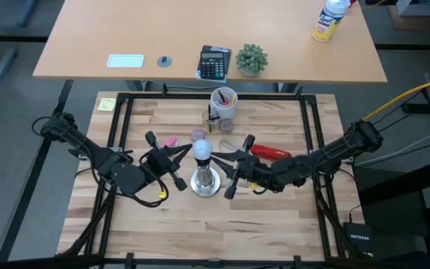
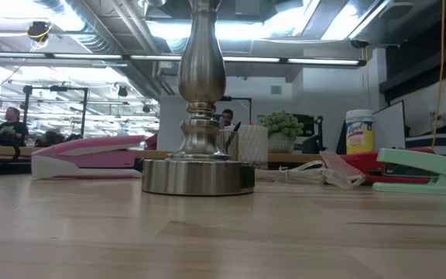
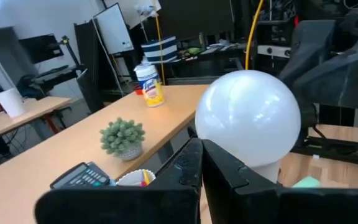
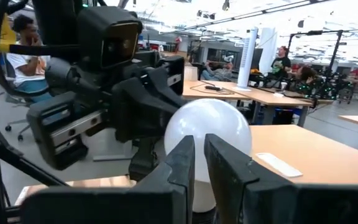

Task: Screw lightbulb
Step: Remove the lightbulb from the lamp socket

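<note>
We are looking straight down on the bulb (image 1: 202,150), which is sitting atop the stand (image 1: 204,181) near the table's (image 1: 275,217) middle. Its long axis is running vertical: globe pointing up, base pointing down into the stand's neck. How far the base is seated, we cannot tell.

The left gripper (image 1: 186,152) is reaching in from nine o'clock of the bulb, its fingers (image 3: 185,165) pressed together just beside the globe's lower part; whether they are touching it, we cannot tell. The right gripper (image 1: 219,155) is coming in from three o'clock, its fingers (image 4: 225,165) standing nearly together with a thin gap, right in front of the globe and gripping nothing that we can see.

Around the stand, a pink stapler (image 2: 87,157) is lying at about ten o'clock, a red stapler (image 1: 269,152) at two o'clock, and a cup (image 1: 224,99) of pens at twelve. From table height only the stand's base and stem are showing.
</note>
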`<state>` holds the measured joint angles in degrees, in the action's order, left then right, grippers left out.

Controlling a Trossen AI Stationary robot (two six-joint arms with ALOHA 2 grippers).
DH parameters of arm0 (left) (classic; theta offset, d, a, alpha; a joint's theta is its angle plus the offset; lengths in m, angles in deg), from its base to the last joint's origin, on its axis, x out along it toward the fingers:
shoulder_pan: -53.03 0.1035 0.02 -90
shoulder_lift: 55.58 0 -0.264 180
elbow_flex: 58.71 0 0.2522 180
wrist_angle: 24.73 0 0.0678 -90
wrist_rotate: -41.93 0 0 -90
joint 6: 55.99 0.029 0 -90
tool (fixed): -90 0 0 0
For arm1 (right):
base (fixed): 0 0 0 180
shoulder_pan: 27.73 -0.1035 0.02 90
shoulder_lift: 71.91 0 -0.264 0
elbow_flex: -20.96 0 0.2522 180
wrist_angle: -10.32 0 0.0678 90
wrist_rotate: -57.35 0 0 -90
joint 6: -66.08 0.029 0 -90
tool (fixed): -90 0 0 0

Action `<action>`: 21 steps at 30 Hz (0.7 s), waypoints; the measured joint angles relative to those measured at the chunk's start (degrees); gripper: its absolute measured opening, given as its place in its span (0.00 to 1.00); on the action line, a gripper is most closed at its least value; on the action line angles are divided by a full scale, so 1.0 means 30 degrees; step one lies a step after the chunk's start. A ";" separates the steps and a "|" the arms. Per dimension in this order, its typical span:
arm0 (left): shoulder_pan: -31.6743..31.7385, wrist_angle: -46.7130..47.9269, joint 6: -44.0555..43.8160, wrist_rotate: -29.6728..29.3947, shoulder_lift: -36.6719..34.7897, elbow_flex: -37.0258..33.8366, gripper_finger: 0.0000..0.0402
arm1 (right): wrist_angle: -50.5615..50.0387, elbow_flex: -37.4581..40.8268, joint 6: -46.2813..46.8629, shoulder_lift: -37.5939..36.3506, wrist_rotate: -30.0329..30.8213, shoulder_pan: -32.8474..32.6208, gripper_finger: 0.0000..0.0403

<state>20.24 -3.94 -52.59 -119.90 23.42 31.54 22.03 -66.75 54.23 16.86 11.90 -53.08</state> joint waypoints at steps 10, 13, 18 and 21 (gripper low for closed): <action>-0.0732 0.0039 -0.0226 0.0407 -0.0015 -0.0007 0.00 | 0.0029 0.0000 0.0000 -0.0007 0.0665 0.0632 0.12; -0.1005 -0.0066 -0.0233 0.0714 0.0007 -0.0007 0.00 | 0.0028 0.0000 0.0000 0.0000 0.0839 0.0675 0.12; -0.1124 -0.0042 -0.0748 0.0619 0.0007 -0.0007 0.00 | 0.0006 0.0000 0.0000 0.0000 0.0791 0.1001 0.12; -0.1122 -0.0032 -0.0862 0.0827 0.0007 -0.0007 0.00 | -0.0040 0.0000 0.0000 0.0007 0.0739 0.1297 0.12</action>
<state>16.87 -4.03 -55.17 -117.42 23.44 31.52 21.91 -66.75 54.23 16.88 14.12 -49.19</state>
